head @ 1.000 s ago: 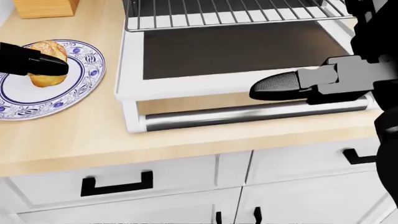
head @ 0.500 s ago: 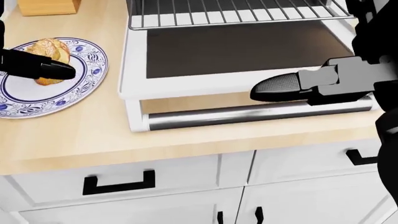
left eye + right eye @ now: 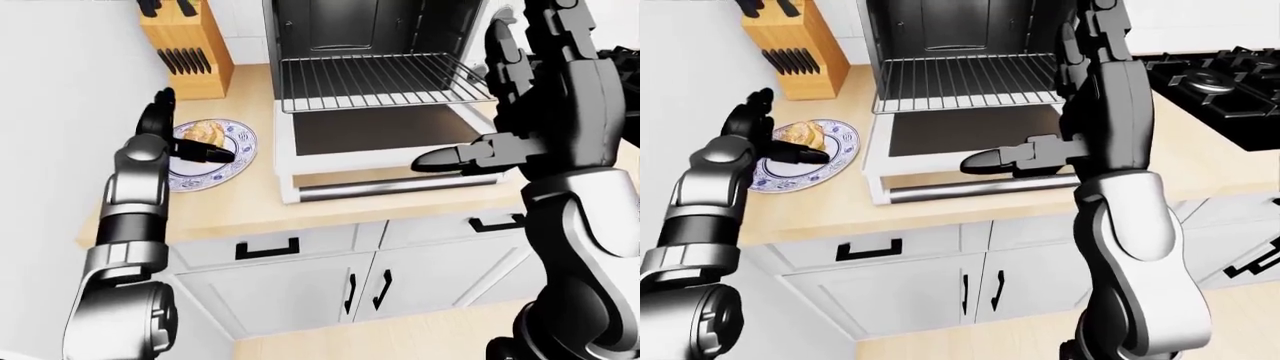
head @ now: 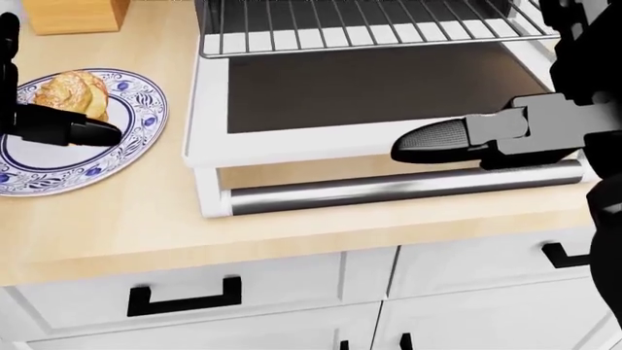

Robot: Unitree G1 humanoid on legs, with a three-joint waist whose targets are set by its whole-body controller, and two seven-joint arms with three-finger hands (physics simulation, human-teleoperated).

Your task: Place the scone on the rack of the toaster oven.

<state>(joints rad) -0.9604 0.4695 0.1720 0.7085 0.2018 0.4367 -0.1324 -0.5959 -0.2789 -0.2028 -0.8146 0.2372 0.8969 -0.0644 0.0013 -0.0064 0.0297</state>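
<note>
The golden scone (image 4: pixel 68 91) lies on a blue-patterned white plate (image 4: pixel 136 138) on the counter, left of the toaster oven. My left hand (image 3: pixel 185 139) is open beside the plate. One black finger (image 4: pixel 73 133) reaches across the plate over the scone's near edge, and another points up. The oven door (image 4: pixel 359 87) hangs open and the wire rack (image 3: pixel 385 79) is slid out above it. My right hand (image 3: pixel 500 112) is raised and open over the door's right side, thumb (image 4: pixel 442 140) pointing left, holding nothing.
A wooden knife block (image 3: pixel 185 56) stands beyond the plate. The door's steel handle (image 4: pixel 399 186) lies near the counter's edge. White drawers and cabinets with black pulls (image 4: pixel 184 295) sit below. A black stove (image 3: pixel 1220 82) lies to the right of the oven.
My left hand's finger has slipped down to the scone's near edge, which it still hides. The view has shifted slightly. The right hand has stayed put.
</note>
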